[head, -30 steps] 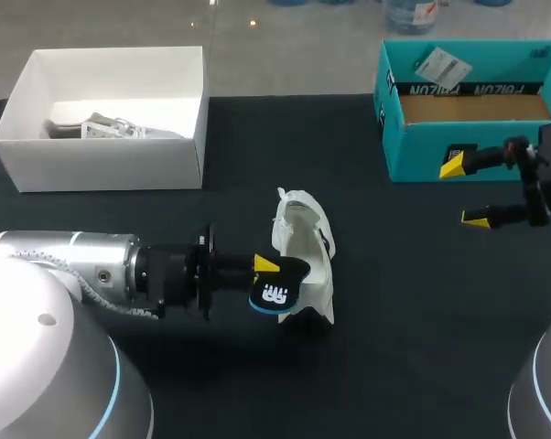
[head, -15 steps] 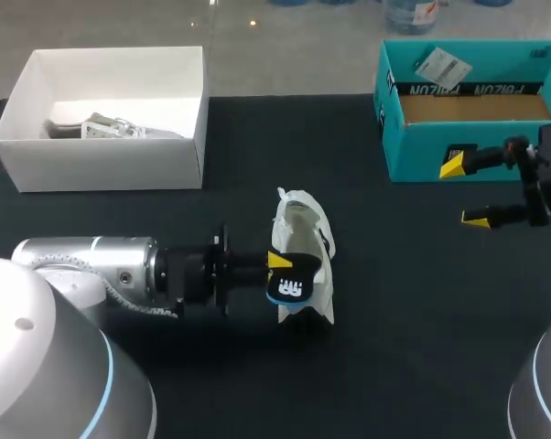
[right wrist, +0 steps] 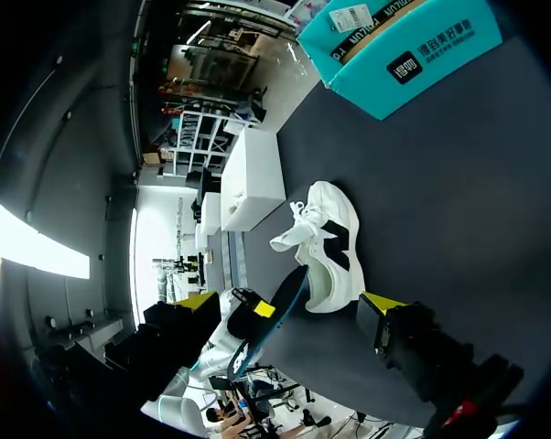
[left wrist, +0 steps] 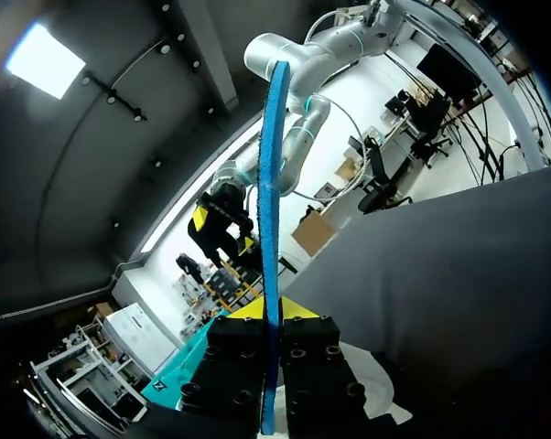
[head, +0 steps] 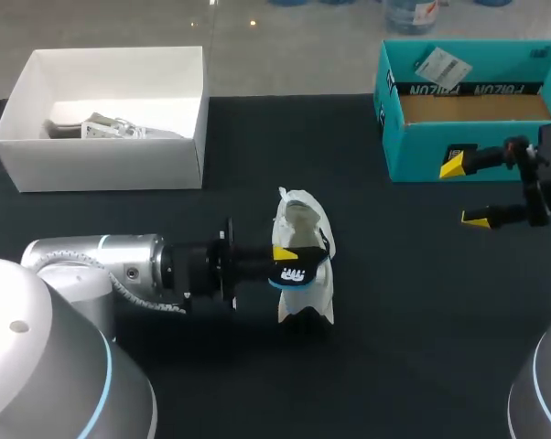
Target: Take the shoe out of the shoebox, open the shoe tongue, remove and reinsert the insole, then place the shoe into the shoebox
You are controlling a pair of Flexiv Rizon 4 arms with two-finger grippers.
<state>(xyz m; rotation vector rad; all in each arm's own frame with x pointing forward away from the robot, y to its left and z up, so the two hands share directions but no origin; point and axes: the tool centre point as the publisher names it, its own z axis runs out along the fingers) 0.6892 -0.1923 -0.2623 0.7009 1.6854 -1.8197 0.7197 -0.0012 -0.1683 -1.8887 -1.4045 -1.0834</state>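
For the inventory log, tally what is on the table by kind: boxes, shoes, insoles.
Boxes: 2, a white box and a teal shoebox
Shoes: 1, a white shoe
Insoles: 1, an insole with a blue edge
Total: 4

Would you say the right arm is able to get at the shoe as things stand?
Probably yes. The right gripper is open and empty, with only bare table between it and the shoe. The left gripper holds the insole at the shoe's far side.
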